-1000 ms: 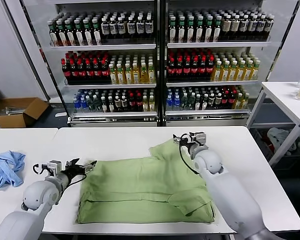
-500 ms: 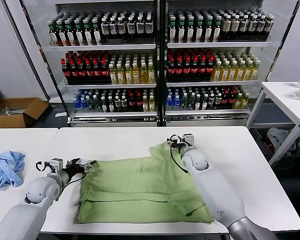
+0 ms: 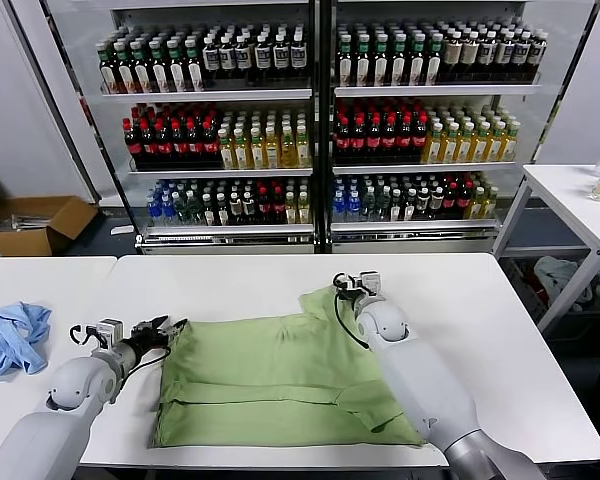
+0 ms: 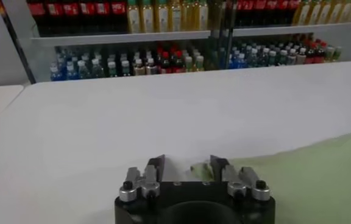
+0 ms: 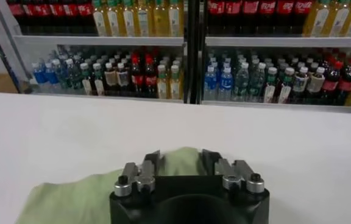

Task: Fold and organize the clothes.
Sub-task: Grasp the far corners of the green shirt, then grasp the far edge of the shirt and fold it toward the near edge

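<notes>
The light green shirt [image 3: 280, 375] lies flat on the white table [image 3: 510, 330], its lower edge folded up and the print hidden. My left gripper [image 3: 172, 327] is low at the shirt's far left corner. In the left wrist view [image 4: 186, 163] it is open, and the shirt corner [image 4: 201, 169] lies just inside one finger. My right gripper [image 3: 342, 287] is at the raised far right corner of the shirt. In the right wrist view [image 5: 181, 157] it is open, with the green cloth [image 5: 181, 159] bunched between the fingers.
A crumpled sky-blue garment [image 3: 12, 337] lies on the neighbouring table at the left. Shelves of bottles [image 3: 310, 130] stand behind the table. A cardboard box [image 3: 35, 222] sits on the floor at the far left. Another white table [image 3: 580, 195] stands at the right.
My right gripper has moved left along the far edge to the shirt's raised corner. My left gripper has shifted slightly left at the shirt's left corner. The shirt has barely moved.
</notes>
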Robot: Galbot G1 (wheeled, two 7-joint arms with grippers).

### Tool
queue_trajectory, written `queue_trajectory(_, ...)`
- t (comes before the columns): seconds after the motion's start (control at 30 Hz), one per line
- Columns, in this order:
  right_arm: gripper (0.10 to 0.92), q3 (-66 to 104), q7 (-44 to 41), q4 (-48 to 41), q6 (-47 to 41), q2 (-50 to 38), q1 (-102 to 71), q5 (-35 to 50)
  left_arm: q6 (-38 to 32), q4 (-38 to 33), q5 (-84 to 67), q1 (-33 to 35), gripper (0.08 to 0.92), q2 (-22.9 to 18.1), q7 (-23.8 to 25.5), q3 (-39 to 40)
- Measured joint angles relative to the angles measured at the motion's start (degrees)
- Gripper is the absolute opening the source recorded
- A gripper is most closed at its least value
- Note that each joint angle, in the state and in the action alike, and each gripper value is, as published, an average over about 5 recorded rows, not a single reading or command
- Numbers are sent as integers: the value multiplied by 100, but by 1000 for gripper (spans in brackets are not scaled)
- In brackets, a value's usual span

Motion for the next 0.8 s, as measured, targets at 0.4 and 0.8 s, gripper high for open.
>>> queue_trajectory(0.4, 108, -6, -61, 145, 108, -77, -93, 22, -120, -79, -46, 150, 123, -44, 74, -16)
queue_trajectory(0.8, 106, 189, 185, 1923, -124, -810, -787, 679, -478, -534, -503, 458, 93, 186, -209, -200)
